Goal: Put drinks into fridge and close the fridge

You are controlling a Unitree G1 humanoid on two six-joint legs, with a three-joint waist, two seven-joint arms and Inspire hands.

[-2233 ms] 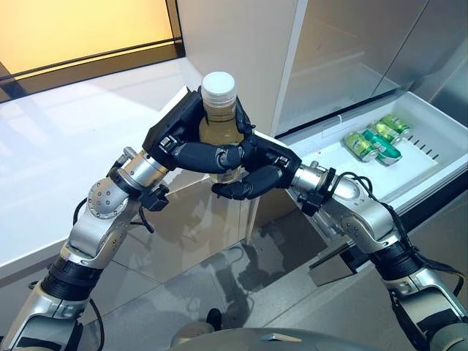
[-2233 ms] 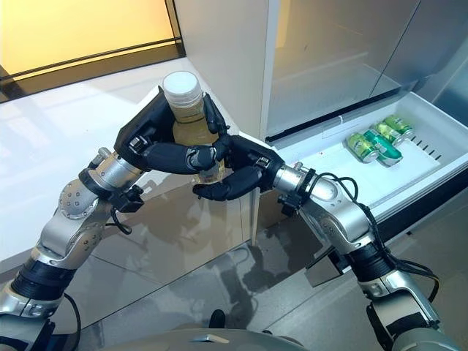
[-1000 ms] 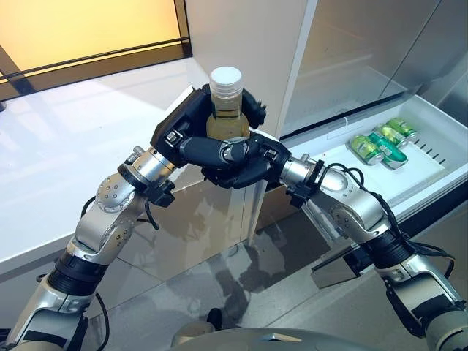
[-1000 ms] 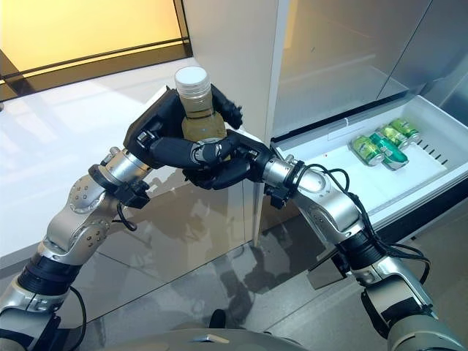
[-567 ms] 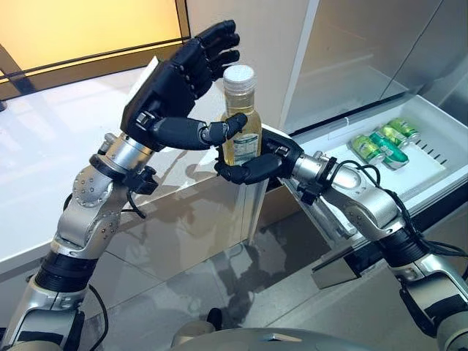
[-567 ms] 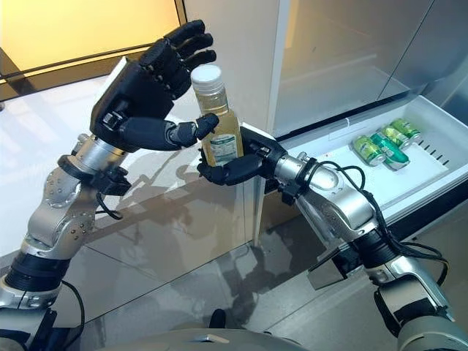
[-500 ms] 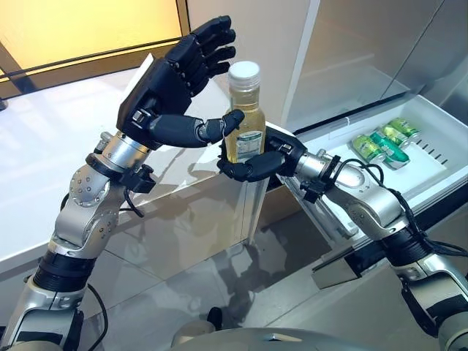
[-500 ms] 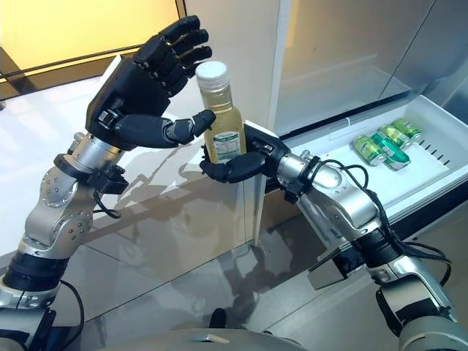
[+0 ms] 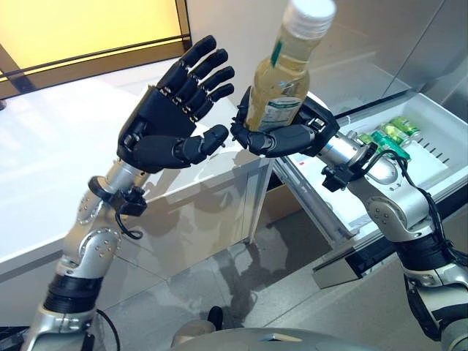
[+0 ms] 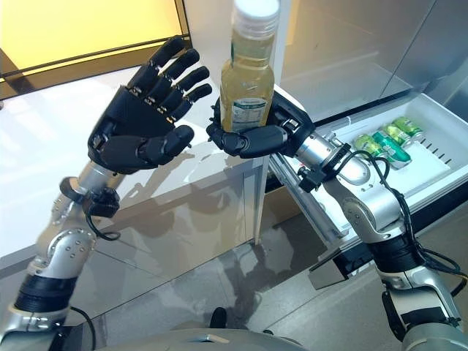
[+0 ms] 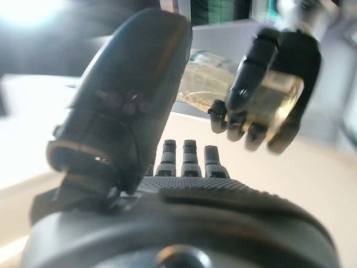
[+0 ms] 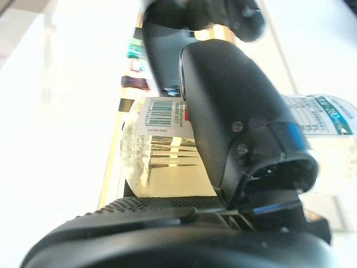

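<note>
My right hand (image 9: 289, 139) is shut on a clear bottle (image 9: 281, 84) of yellow drink with a white cap, and holds it high and tilted in front of the open fridge (image 9: 351, 51). The right wrist view shows the thumb (image 12: 240, 123) curled across the bottle (image 12: 162, 167). My left hand (image 9: 172, 121) is open with fingers spread, just left of the bottle and apart from it. The left wrist view shows its thumb (image 11: 134, 106) and my right hand (image 11: 273, 95) with the bottle beyond it. Green cans (image 9: 387, 135) lie in the pulled-out fridge drawer (image 9: 431, 164).
A white counter (image 9: 66, 153) runs along the left, under my left arm, with a window (image 9: 80, 29) behind it. A white cabinet wall (image 9: 241, 44) stands between counter and fridge. Grey tiled floor (image 9: 241, 292) lies below.
My left hand has let go of the bottle and opened wide, drawing back left. My right hand has lifted the bottle higher and carried it right, toward the fridge.
</note>
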